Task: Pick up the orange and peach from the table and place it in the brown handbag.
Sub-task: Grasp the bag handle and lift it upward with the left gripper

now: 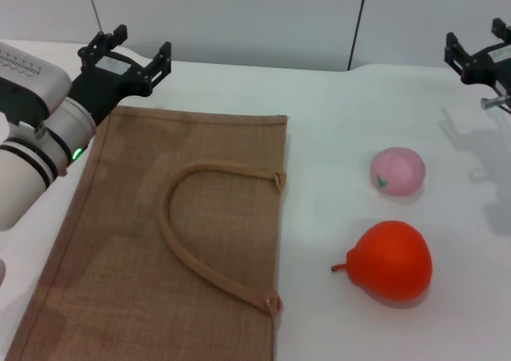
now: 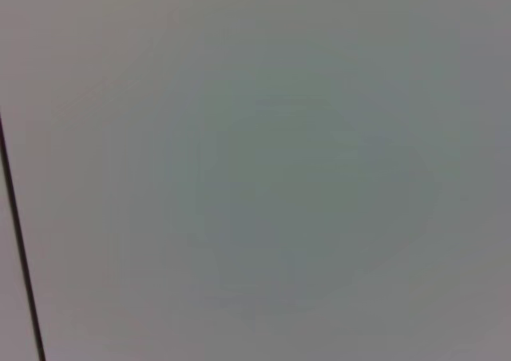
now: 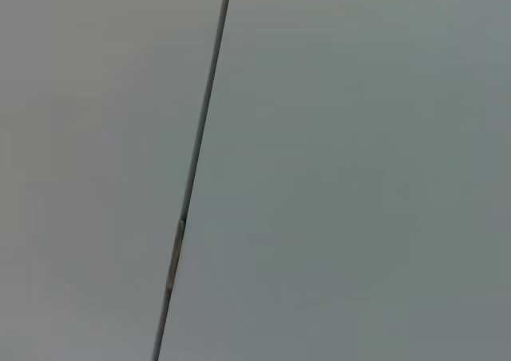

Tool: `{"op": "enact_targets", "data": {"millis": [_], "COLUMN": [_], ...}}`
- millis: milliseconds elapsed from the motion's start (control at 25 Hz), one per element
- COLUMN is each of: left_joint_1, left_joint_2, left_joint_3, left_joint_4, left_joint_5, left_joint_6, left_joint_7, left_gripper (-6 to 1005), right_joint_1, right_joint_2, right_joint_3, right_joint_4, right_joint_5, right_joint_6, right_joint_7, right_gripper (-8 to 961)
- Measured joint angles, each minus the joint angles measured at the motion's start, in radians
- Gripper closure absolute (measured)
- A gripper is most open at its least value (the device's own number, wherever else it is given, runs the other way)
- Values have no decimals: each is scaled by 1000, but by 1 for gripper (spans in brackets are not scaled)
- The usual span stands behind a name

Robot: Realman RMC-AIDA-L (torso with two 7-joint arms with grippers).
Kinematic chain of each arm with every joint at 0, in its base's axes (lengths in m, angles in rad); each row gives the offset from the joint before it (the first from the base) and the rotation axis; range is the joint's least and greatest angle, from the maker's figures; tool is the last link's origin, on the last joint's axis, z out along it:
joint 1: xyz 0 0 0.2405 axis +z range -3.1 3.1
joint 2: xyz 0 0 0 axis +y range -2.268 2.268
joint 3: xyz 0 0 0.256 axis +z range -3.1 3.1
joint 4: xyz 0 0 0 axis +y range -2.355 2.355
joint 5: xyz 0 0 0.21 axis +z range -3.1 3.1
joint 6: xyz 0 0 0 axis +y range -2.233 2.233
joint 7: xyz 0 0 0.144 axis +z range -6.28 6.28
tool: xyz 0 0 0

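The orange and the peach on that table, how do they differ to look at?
The orange is bright orange-red and glossy; the peach is pale pink and duller. The orange is the larger and has a small pointed stem tip on its left side; the peach is rounder, with a small green leaf mark. The orange lies nearer the robot, the peach farther back. Both rest on the white table, right of the brown handbag, untouched.

Brown handbag point(image 1: 160, 241): rough woven jute, matt. Orange point(image 1: 394, 260): smooth, glossy. Peach point(image 1: 398, 171): matt. My table point(image 1: 335, 121): smooth white.
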State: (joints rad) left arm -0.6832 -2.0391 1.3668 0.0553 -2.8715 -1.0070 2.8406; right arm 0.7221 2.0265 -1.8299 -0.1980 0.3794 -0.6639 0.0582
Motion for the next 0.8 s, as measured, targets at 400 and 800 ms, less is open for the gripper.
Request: {"op": "enact_targets", "data": {"millis": [400, 800], "left_joint_1": [5, 16], "left_joint_2": [-4, -4], "left_joint_3": [0, 2], "left_joint_4": [-2, -5], "left_joint_5": [2, 14], "left_joint_6": [3, 3], "left_joint_7": [-9, -60], "left_gripper": [239, 247], "right_joint_1": [-10, -17], "right_joint_2": [-1, -3], "right_joint_3": [0, 0], "right_joint_4": [-21, -23], "right_joint_5": [0, -1], "right_joint_6": [2, 6], "right_joint_7": [0, -3], "right_gripper": [212, 212]}}
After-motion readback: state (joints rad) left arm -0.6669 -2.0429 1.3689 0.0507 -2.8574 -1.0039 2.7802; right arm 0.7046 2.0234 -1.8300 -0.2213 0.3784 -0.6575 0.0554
